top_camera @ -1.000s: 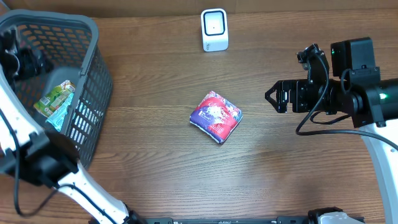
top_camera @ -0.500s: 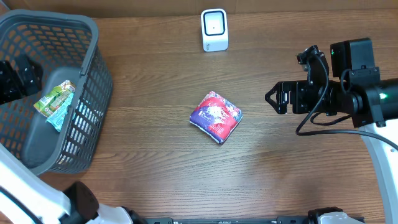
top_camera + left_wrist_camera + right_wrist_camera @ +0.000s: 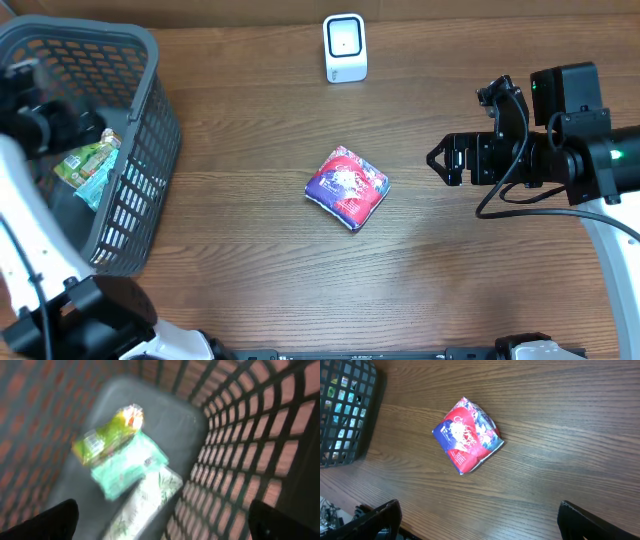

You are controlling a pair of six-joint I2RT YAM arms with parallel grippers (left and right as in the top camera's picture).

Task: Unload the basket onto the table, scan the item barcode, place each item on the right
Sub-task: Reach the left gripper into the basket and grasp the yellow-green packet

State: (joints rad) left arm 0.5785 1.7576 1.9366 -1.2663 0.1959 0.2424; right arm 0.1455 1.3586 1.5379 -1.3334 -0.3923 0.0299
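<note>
A red and blue pouch (image 3: 346, 187) lies flat mid-table, also seen in the right wrist view (image 3: 466, 435). The white scanner (image 3: 345, 47) stands upright at the table's far edge. My right gripper (image 3: 440, 158) hovers open to the right of the pouch, apart from it; its fingers (image 3: 375, 520) frame bare wood. My left gripper (image 3: 55, 128) is open inside the dark basket (image 3: 150, 60), above a yellow-green packet (image 3: 107, 435), a teal packet (image 3: 132, 467) and a pale green one (image 3: 145, 500). Nothing sits between its fingers (image 3: 50, 520). The left wrist view is blurred.
The basket's mesh wall (image 3: 240, 435) rises close on the right of my left gripper. The basket's corner (image 3: 345, 410) also shows at the top left of the right wrist view. Black cable loops hang off the right arm (image 3: 560, 160).
My left arm has swung about over the basket, and its gripper now sits a little further right inside it. The right arm, the pouch and the scanner have not moved.
</note>
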